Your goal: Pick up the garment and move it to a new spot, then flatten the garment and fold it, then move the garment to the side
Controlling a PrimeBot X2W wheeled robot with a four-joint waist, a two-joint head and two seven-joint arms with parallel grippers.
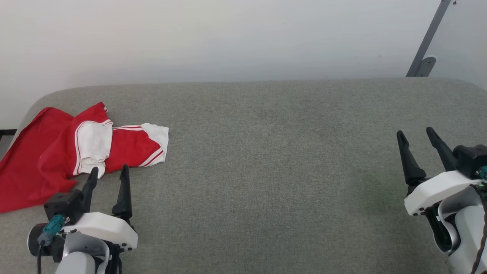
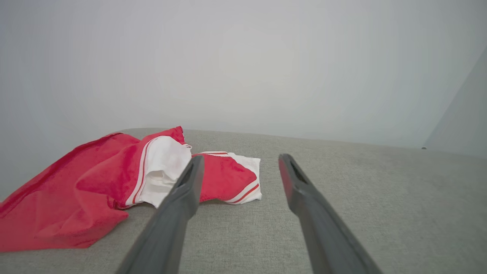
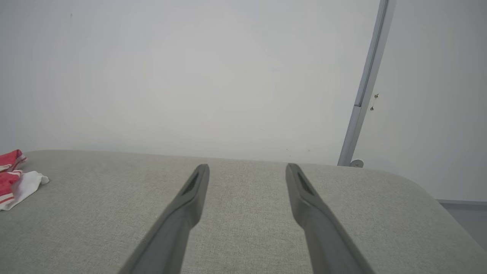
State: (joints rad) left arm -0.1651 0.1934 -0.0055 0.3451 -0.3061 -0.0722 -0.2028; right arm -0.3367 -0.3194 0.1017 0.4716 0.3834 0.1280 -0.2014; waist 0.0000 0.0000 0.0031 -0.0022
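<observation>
Left hand spread open just beside garment on grey cushion.

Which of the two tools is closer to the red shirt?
The left tool, open right beside the garment; the right tool sits far across the grey surface.

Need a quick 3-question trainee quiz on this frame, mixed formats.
1. True or false: the left claw is shut on the garment.
2. Multiple choice: the garment lies A) folded flat mid-surface, B) crumpled at the robot's left end of the grey padded surface, C) under the right claw.
3. Fill in: the claw nearer the garment is the ____ one.
Key: 1 false, both claws are open and hold nothing; 2 B; 3 left.
</observation>
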